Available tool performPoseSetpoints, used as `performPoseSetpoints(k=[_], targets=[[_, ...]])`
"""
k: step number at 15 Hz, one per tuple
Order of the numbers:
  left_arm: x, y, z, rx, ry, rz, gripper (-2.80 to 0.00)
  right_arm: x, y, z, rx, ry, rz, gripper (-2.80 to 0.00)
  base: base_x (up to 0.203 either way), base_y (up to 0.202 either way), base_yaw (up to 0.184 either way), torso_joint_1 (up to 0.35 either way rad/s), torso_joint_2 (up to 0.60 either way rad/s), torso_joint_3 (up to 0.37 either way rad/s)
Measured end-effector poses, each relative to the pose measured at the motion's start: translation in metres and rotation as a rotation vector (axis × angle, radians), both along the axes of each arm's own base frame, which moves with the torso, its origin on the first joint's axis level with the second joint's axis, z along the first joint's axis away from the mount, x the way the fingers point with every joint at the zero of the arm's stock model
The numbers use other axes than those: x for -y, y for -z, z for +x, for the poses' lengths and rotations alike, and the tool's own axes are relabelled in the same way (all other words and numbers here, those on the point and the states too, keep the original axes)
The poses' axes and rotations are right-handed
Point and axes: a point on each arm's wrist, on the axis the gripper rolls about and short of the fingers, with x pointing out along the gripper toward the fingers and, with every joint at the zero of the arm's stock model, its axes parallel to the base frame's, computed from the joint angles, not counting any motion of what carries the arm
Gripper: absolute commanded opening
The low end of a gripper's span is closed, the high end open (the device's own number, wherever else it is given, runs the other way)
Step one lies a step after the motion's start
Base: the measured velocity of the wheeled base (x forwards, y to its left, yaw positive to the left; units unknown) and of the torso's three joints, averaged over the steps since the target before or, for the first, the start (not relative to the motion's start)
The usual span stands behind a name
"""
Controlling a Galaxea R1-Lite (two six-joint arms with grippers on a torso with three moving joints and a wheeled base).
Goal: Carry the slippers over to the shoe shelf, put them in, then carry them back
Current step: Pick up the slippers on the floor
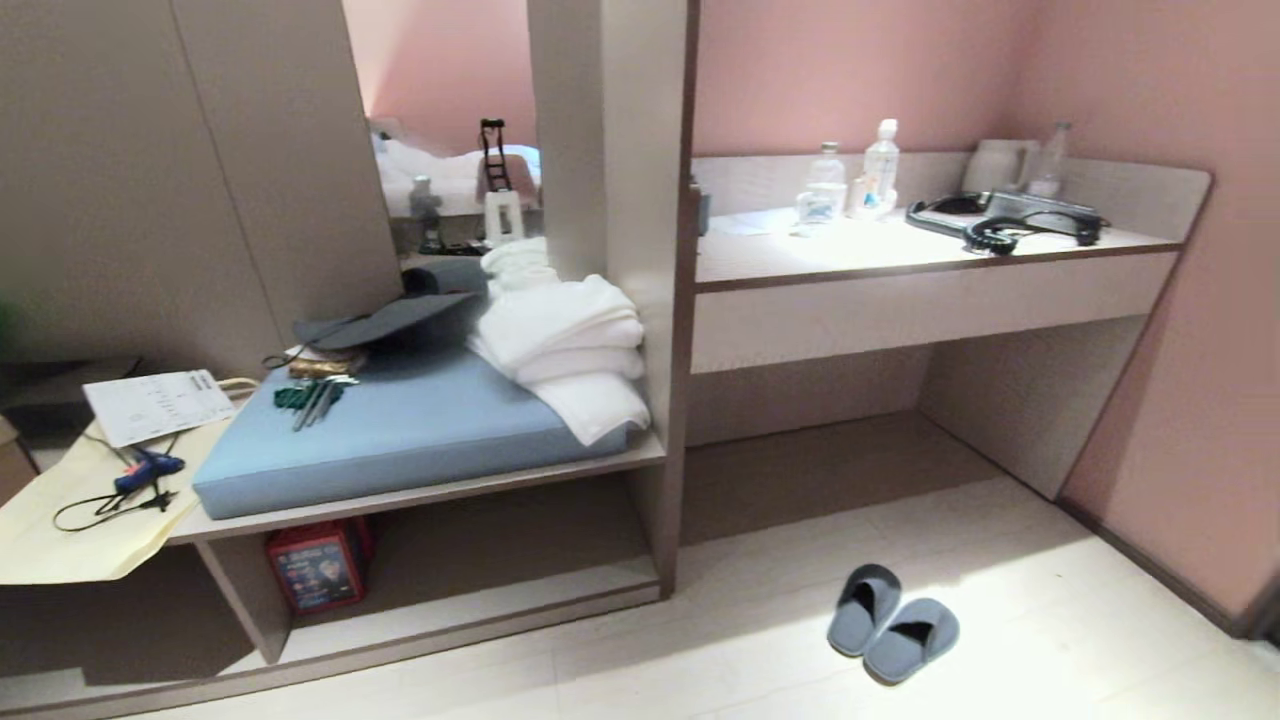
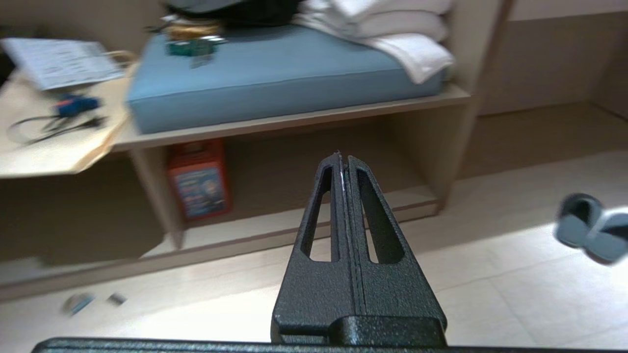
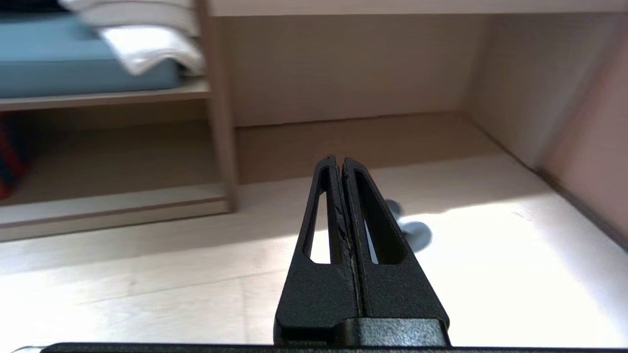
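Note:
The two grey-blue slippers (image 1: 893, 623) lie side by side on the pale floor, right of the built-in unit and in front of the desk. The left wrist view catches the slippers (image 2: 591, 234) at its edge. Partly behind my right fingers lie the slippers (image 3: 416, 230). The shoe shelf (image 1: 470, 610) is the low cubby under the bench board; a vertical divider (image 1: 245, 600) splits it. The shoe shelf (image 2: 304, 223) faces my left gripper (image 2: 342, 157), which is shut and empty above the floor. My right gripper (image 3: 337, 159) is shut and empty too. Neither arm shows in the head view.
A red box (image 1: 318, 566) stands just right of the shelf's divider. On the bench lie a blue cushion (image 1: 420, 430), folded white towels (image 1: 570, 350), a dark hat (image 1: 400, 320) and tools. The desk (image 1: 920, 260) carries bottles and a phone. A pink wall (image 1: 1180, 380) closes the right.

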Motion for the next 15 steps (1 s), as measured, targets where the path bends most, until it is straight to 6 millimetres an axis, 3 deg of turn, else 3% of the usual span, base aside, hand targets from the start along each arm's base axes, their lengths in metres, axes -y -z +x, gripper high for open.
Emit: performPoseSetpoints(k=[15], targets=[[0.0000, -0.0001, 0.0000, 0.001, 0.000, 0.000, -2.80, 0.0000, 0.0000, 0.0000, 0.000, 0.000, 0.000, -2.80, 0.002, 0.009, -0.176, 0.003, 0.00, 0.002]])
